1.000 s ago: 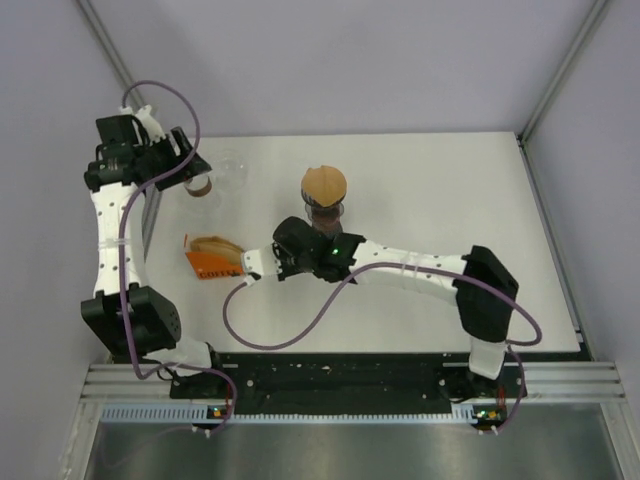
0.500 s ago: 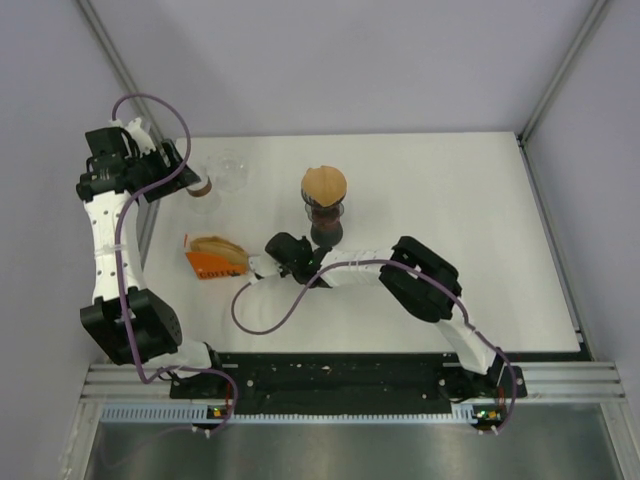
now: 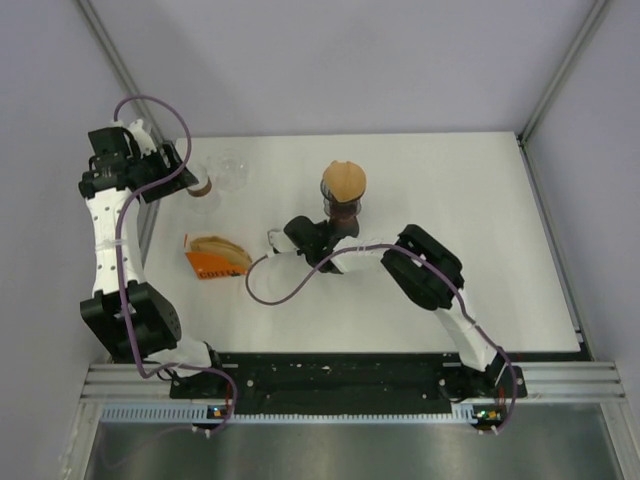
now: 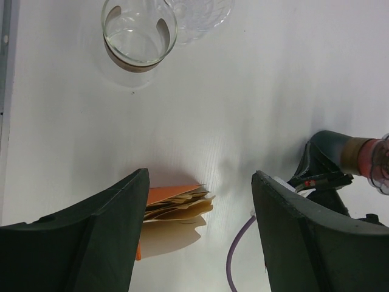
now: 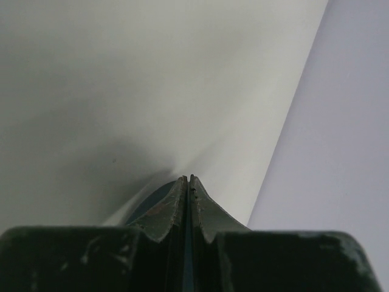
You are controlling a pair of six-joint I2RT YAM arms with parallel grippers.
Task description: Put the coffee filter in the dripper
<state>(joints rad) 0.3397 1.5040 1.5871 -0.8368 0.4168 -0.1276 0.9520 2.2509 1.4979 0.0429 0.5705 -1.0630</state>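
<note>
A brown paper filter sits on top of a dark reddish vessel at mid table. An orange pack of paper filters lies left of it and also shows in the left wrist view. A clear dripper stands at the back left beside a glass carafe; in the left wrist view the dripper is right of the carafe. My left gripper is open, empty and high above the pack. My right gripper is shut with nothing seen in it, low by the table near the vessel.
My right arm is folded back on itself, its elbow right of the vessel and its purple cable looping over the table. The table's left edge runs close to the carafe. Walls close in the back and sides.
The vessel with the brown filter has shifted to the right. My right arm has folded and its wrist has drawn back from the orange pack towards the vessel. My left arm has barely moved.
</note>
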